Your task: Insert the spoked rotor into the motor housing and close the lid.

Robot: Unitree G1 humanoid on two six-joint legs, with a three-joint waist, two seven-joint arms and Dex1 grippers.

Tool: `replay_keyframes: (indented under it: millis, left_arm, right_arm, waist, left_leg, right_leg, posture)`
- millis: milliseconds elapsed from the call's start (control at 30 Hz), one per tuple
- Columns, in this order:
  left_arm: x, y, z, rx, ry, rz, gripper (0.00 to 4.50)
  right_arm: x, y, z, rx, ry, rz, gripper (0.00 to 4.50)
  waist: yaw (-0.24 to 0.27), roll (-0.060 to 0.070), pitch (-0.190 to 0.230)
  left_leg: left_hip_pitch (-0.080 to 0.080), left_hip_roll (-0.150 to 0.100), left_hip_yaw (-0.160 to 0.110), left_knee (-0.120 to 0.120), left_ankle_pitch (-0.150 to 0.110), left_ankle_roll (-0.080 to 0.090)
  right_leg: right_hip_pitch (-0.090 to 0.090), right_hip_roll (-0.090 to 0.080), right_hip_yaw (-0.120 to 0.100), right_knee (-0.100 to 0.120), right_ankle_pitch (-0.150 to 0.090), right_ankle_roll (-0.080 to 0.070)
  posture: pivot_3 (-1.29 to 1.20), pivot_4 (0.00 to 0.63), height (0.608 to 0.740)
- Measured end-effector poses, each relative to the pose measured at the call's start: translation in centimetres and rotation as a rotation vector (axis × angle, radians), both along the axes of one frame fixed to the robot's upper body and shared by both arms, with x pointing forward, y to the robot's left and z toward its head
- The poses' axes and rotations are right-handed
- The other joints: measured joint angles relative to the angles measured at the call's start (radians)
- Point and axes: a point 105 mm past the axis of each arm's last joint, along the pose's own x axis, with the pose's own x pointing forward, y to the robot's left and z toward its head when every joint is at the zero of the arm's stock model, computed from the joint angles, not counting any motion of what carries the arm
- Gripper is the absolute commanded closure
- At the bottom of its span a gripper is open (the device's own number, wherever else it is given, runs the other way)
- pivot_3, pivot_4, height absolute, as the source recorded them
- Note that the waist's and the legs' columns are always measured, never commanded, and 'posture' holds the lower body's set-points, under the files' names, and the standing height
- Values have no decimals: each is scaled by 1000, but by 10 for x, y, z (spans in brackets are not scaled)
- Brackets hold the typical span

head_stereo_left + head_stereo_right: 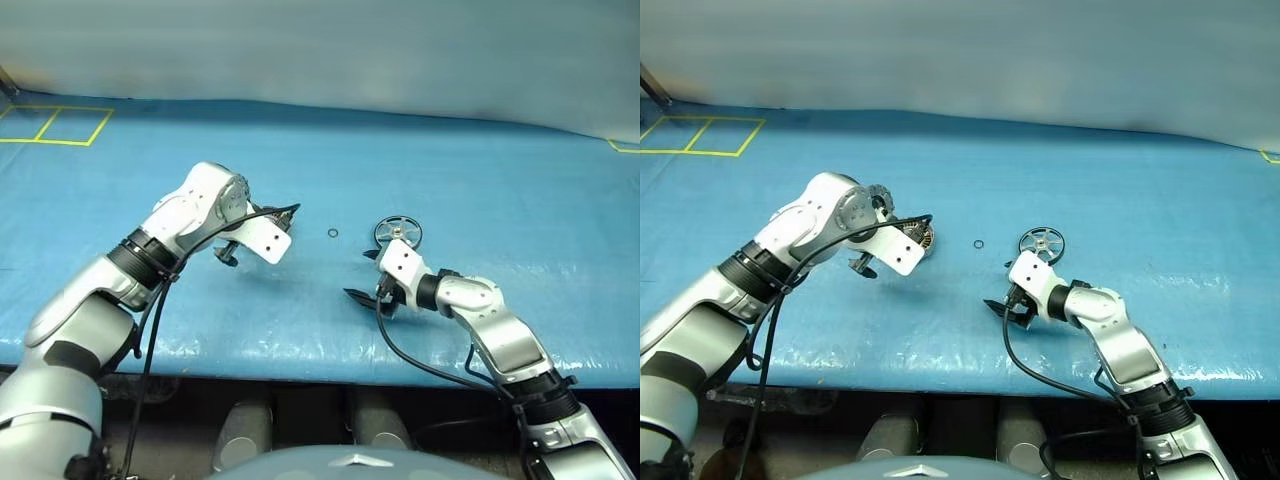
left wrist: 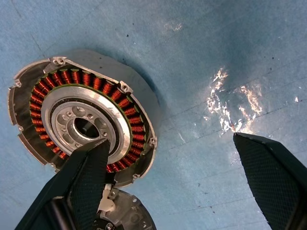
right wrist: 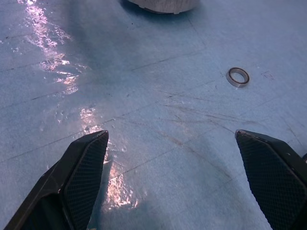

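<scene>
The motor housing (image 2: 81, 120) lies open on the blue mat, its copper windings ringed around a silver hub. Its lid (image 2: 127, 215) lies hinged at its edge, partly behind my finger. My left gripper (image 2: 168, 143) hangs open just above, pointing steeply down, one finger (image 2: 88, 177) over the housing's rim and the other over bare mat. The spoked rotor (image 1: 398, 232), a dark wheel with a shiny hub, rests on the mat to the right. Just in front of it my right gripper (image 1: 365, 277) stands open and low, holding nothing.
A tiny plain ring (image 1: 332, 234) (image 3: 238, 76) lies on the mat between housing and rotor, also ahead of my right gripper. The blue mat (image 1: 480, 190) covers the table to its front edge. Yellow tape squares (image 1: 60, 125) mark the far left corner.
</scene>
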Motion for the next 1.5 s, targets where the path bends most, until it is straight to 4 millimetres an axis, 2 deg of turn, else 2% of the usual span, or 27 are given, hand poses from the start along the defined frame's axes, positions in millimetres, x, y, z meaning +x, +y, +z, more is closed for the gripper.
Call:
replay_keyframes:
  millis: [800,900,967,1033,1133,1200,1500]
  left_arm:
    - [10,-6,-12,3,-12,5,0]
    - [13,-9,-17,-15,-20,-3,606]
    - [15,-10,-18,-27,-36,-4,1274]
    - [17,-11,-18,-40,-46,6,1274]
    - [17,-9,-20,-32,-45,-3,1831]
    - [16,-7,-20,-22,-46,-12,2440]
    - [11,-6,-21,-19,-40,-132,2440]
  right_arm:
    - [0,-2,-4,-23,1,-14,30]
    - [0,-2,-4,-23,2,-19,0]
    - [1,-2,-5,-21,4,-22,0]
    - [1,-1,-4,-20,2,-24,0]
    - [0,1,-4,-12,-3,-27,0]
    - [0,2,-3,-6,-6,-29,0]
    - [-1,-1,-4,3,-14,-60,0]
  waist:
    - [0,0,0]
    - [0,0,0]
    - [-1,0,0]
    - [-1,0,0]
    - [-2,0,0]
    - [-4,1,-1]
    - [-3,3,-2]
  left_leg:
    - [0,0,0,0,0,0]
    - [0,0,0,0,0,0]
    - [0,0,0,0,0,0]
    - [0,0,0,0,0,0]
    - [1,0,0,0,0,0]
    - [1,0,0,0,0,0]
    - [2,0,0,0,0,0]
  right_leg:
    - [0,0,0,0,0,1]
    - [0,0,0,0,1,1]
    - [0,0,0,0,1,1]
    - [0,0,0,0,1,1]
    - [0,0,0,0,1,1]
    - [1,0,0,0,1,1]
    - [2,0,0,0,1,1]
  posture:
    - [0,150,740]
    - [0,150,740]
    - [0,150,740]
    - [0,150,740]
    - [0,150,740]
    - [0,150,740]
    - [0,150,740]
